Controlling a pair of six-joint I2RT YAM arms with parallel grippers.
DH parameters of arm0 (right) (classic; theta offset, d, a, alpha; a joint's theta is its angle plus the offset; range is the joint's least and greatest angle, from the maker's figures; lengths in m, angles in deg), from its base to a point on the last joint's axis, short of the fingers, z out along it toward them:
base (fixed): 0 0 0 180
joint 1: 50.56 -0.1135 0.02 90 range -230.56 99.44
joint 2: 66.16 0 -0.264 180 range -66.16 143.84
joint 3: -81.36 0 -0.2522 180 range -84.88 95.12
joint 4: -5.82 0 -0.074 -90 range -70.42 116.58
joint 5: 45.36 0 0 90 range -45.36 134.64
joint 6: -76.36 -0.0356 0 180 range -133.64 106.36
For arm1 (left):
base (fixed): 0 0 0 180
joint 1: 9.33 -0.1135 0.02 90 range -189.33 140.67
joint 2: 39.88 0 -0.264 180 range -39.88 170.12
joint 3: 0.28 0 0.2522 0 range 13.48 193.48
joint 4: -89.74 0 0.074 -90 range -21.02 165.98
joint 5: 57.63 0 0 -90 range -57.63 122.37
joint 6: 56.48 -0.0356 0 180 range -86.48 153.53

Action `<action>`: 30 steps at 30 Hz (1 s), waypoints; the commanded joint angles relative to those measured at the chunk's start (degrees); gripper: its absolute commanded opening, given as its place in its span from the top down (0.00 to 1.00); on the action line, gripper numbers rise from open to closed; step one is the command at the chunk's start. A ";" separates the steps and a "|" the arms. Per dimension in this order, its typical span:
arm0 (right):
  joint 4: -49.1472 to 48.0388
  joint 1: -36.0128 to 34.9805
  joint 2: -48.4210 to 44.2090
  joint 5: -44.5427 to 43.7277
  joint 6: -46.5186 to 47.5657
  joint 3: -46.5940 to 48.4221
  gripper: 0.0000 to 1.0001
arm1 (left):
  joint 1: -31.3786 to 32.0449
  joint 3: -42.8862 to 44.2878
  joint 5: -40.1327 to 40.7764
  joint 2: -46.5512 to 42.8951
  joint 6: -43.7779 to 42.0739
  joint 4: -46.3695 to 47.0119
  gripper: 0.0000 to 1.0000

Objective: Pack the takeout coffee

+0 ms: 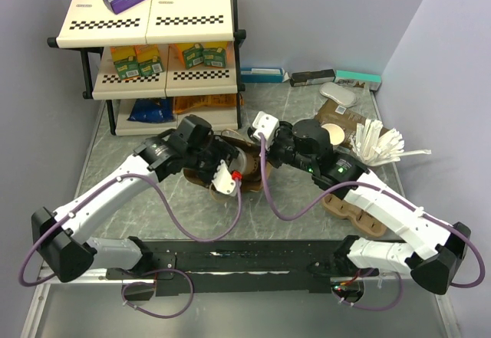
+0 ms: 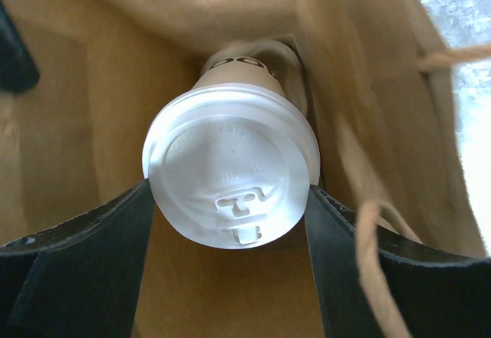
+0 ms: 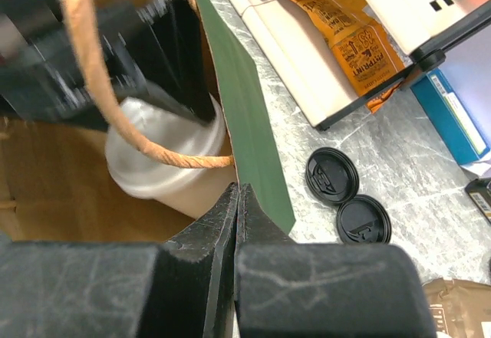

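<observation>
Takeout coffee cup point(image 2: 230, 173), capped with a white lid, is clamped at the lid between the fingers of the left gripper point(image 2: 230, 196) — it sits inside the brown paper bag point(image 2: 92, 85), whose walls surround it. Right gripper point(image 3: 238, 200) is pinched tight on the bag's green-faced rim, with a twine handle point(image 3: 84, 85) looping at 11 o'clock. Two black lids point(image 3: 332, 175) lie on the marbled table point(image 3: 307, 123) at 4 o'clock.

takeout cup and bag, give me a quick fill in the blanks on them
The left gripper holds a cup with a ____ lid.
The right gripper pinches the paper bag, which is ____ outside.
On the table beside it lie ____ black lids.
Missing: white; green; two.
</observation>
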 commanded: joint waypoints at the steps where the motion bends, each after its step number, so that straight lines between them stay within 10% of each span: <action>1: -2.27 -1.50 -0.27 -3.75 -2.04 3.11 1.00 | 2.07 -0.36 2.42 0.79 1.01 4.34 0.99; 30: -1.39 -2.73 2.89 -6.93 -15.04 7.24 1.00 | 9.28 -7.83 18.60 3.95 11.29 19.55 0.99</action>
